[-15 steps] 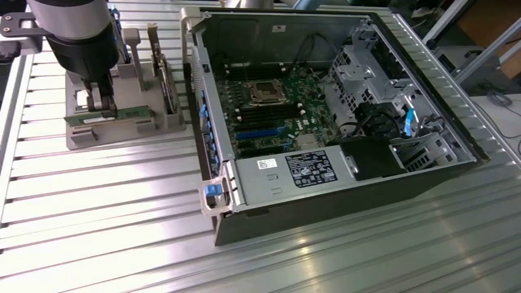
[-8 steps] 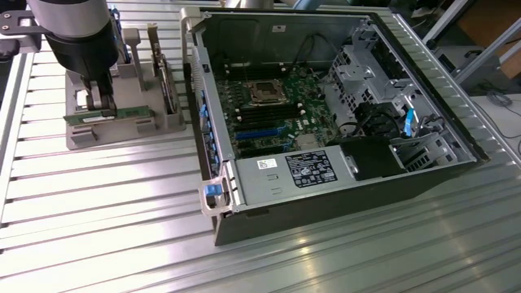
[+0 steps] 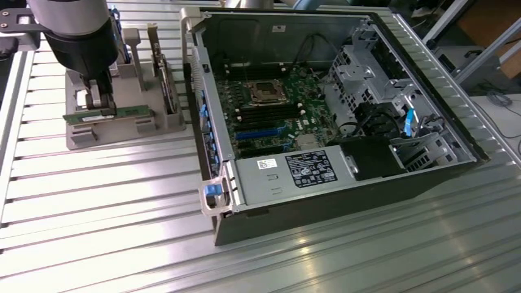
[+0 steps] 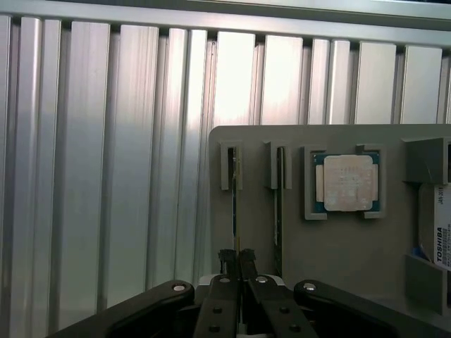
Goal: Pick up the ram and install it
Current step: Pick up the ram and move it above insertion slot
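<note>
The ram (image 3: 130,112) is a thin green stick standing on edge in the front slot of a grey holder (image 3: 163,126) at the exterior view's left. My gripper (image 3: 102,105) comes down on it from above, with its black fingers closed on the stick's top edge. In the wrist view the ram (image 4: 235,201) runs edge-on out from between the pressed-together fingertips of the gripper (image 4: 236,259). A second stick of the same kind (image 4: 280,197) stands in the neighbouring slot, untouched.
The holder (image 4: 338,246) also carries a square silvery processor (image 4: 347,182) and a hard drive (image 4: 440,236). An open computer case (image 3: 210,146) lies at the exterior view's right, its motherboard showing black memory slots (image 3: 265,114). Ribbed aluminium table (image 3: 106,201) lies all around.
</note>
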You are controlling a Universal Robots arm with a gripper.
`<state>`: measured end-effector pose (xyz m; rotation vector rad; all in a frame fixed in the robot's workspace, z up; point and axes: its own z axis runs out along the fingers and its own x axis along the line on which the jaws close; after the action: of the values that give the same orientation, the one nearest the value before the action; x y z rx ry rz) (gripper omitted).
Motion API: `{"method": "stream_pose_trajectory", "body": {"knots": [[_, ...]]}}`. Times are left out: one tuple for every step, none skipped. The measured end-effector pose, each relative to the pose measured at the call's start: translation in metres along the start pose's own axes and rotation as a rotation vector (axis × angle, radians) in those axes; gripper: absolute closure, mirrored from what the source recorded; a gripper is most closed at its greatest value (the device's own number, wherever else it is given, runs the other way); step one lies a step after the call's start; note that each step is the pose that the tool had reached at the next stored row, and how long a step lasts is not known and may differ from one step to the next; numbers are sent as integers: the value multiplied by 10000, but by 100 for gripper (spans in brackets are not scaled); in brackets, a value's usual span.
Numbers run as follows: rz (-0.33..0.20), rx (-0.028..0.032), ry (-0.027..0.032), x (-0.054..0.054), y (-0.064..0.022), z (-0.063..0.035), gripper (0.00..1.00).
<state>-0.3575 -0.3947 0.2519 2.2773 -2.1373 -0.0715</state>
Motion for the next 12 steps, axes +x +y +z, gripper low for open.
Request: {"method": "stream_pose_trajectory", "body": {"knots": [[0, 0, 0, 0, 0, -2, 88], [0, 1, 0, 0, 0, -4, 88], [0, 0, 0, 0, 0, -7, 88], [0, -1, 0, 0, 1, -11, 88], [0, 1, 0, 0, 1, -16, 88], [0, 1, -1, 0, 1, -19, 88], [1, 0, 0, -1, 1, -22, 88], [0, -1, 0, -1, 1, -26, 88], [0, 0, 0, -1, 1, -31, 88], [0, 1, 0, -1, 2, -37, 88], [0, 0, 0, -1, 2, -41, 88], [0, 2, -1, -1, 2, -44, 88]]}}
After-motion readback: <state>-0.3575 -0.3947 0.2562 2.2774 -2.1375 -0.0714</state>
